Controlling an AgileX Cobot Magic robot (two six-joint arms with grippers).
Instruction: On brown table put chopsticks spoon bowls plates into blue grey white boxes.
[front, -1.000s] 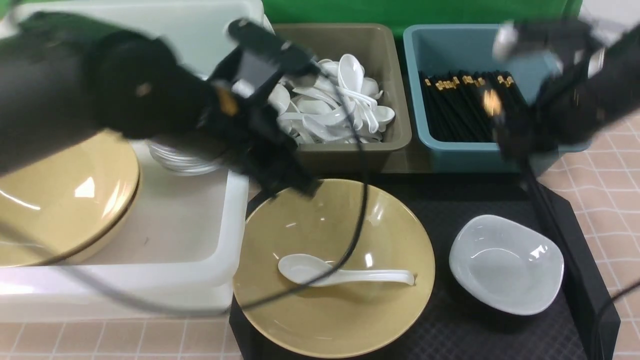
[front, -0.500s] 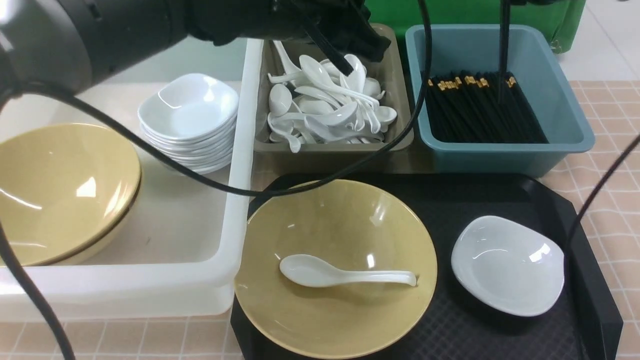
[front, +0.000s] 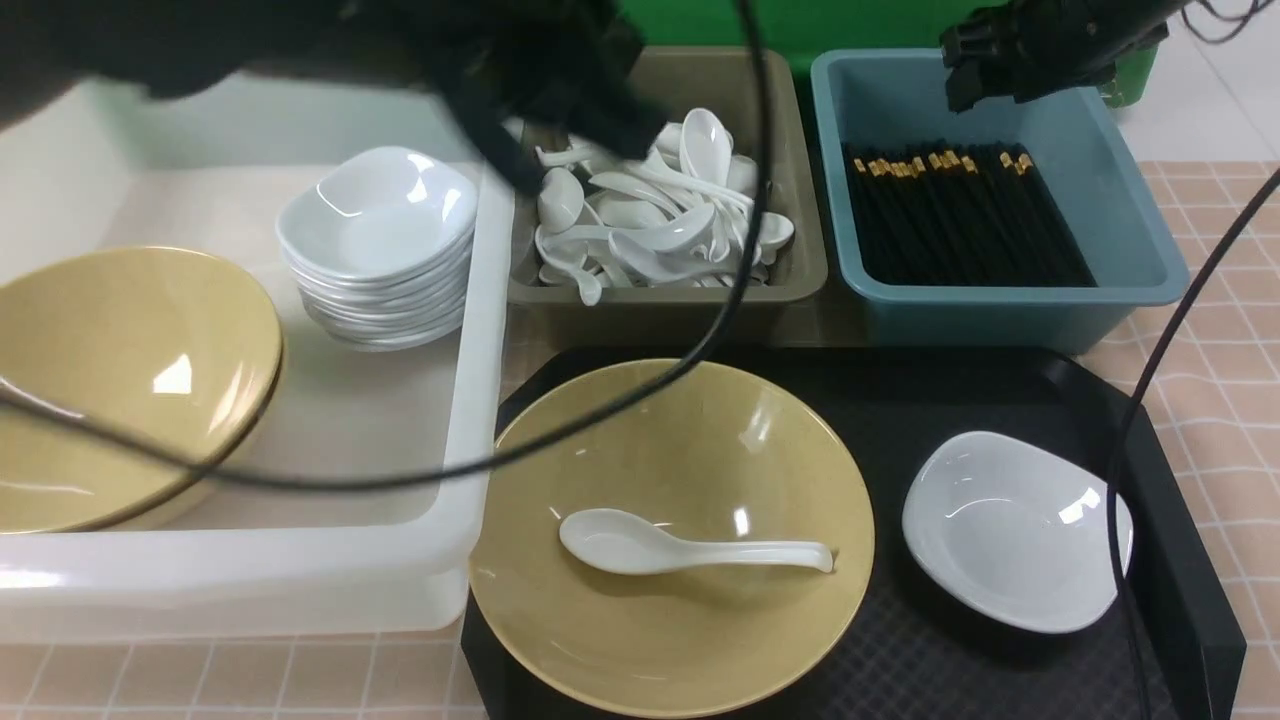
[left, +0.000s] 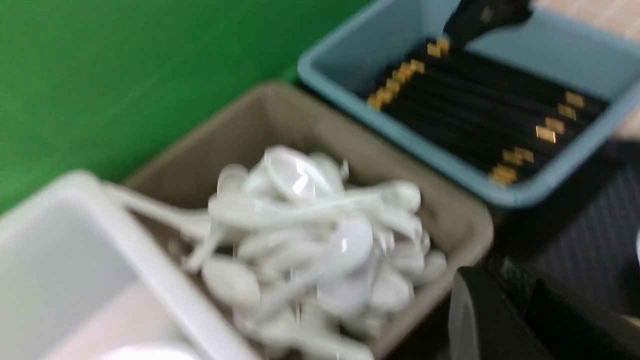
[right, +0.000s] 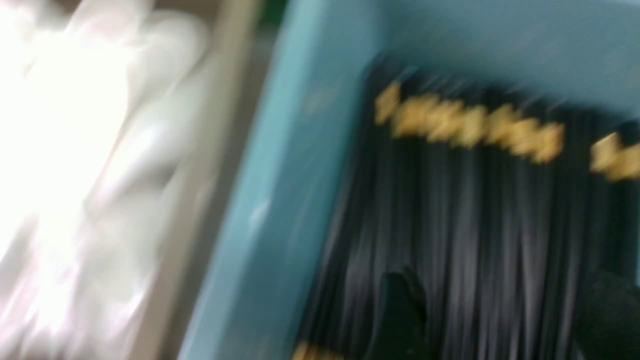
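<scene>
A yellow bowl (front: 690, 620) sits on the black tray (front: 1000, 390) with a white spoon (front: 690, 547) lying in it. A small white dish (front: 1015, 528) sits on the tray to its right. My right gripper (front: 990, 90) hangs open and empty over the far end of the blue box (front: 1130, 250). In the right wrist view its fingers (right: 397, 310) stand wide apart above the black chopsticks (right: 450, 240). My left gripper (front: 570, 130) is a dark blur over the far-left part of the grey box (front: 790, 120) of spoons (front: 650, 210). Its jaws are too blurred to read (left: 515, 305).
The white box (front: 470, 400) on the left holds a stack of white dishes (front: 380, 240) and stacked yellow bowls (front: 120, 380). Black cables (front: 620, 400) hang across the tray and the boxes. Checked tablecloth (front: 1230, 380) shows at the right.
The right gripper carried chopsticks from the tray up over the blue box and let them go. The left arm swung up from the tray edge to above the grey box.
</scene>
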